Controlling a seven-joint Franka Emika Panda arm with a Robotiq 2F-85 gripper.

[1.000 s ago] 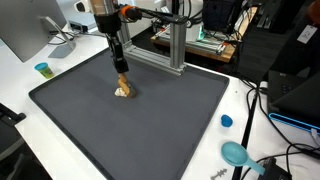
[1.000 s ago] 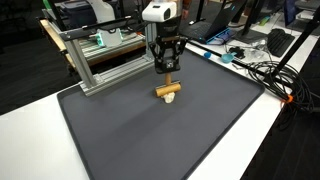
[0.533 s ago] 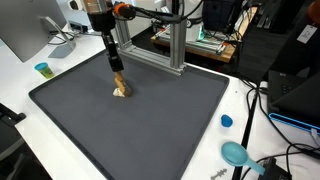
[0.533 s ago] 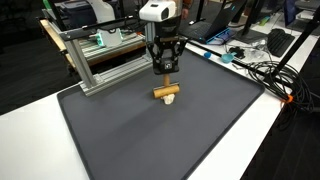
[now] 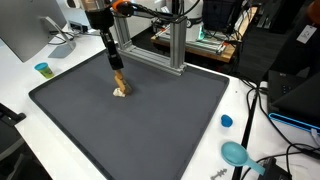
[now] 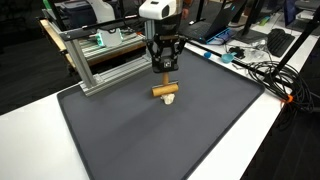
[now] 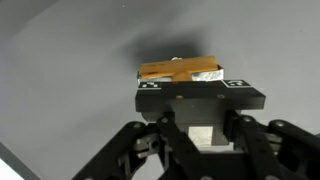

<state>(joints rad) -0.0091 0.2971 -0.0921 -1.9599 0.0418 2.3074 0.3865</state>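
Toward the rear middle of the dark mat [image 5: 150,130], just under the gripper [image 5: 118,76]: a small wooden roller with a handle, beside a whitish lump. Lies level, long side running crosswise to the fingers in the wrist view. Casts a soft shadow on the mat beyond it. Held raised clear of the mat.

Directly above, gripper pointing straight down, centred on the middle of the roller. Probably lined up that way to hold the roller by its handle. Jaws drawn narrow, close to the top of the roller. Pinching it by the upright handle, the contact being hidden by the gripper body in the wrist view.

Around the roller and the lump, bare dark mat on all sides, leaving room for the arm to come down plumb, well apart from the aluminium frame [image 6: 100,60] along the rear edge.

Beneath the mat, a white table [image 6: 30,120]. Off the mat, near one corner, a small yellow-green tub with a blue lid [image 5: 42,69]; near another edge, a blue cap [image 5: 226,121] and a teal round tool [image 5: 235,153]. Farther out, a monitor [image 5: 25,30], loose cables [image 6: 265,70] and cluttered lab benches.
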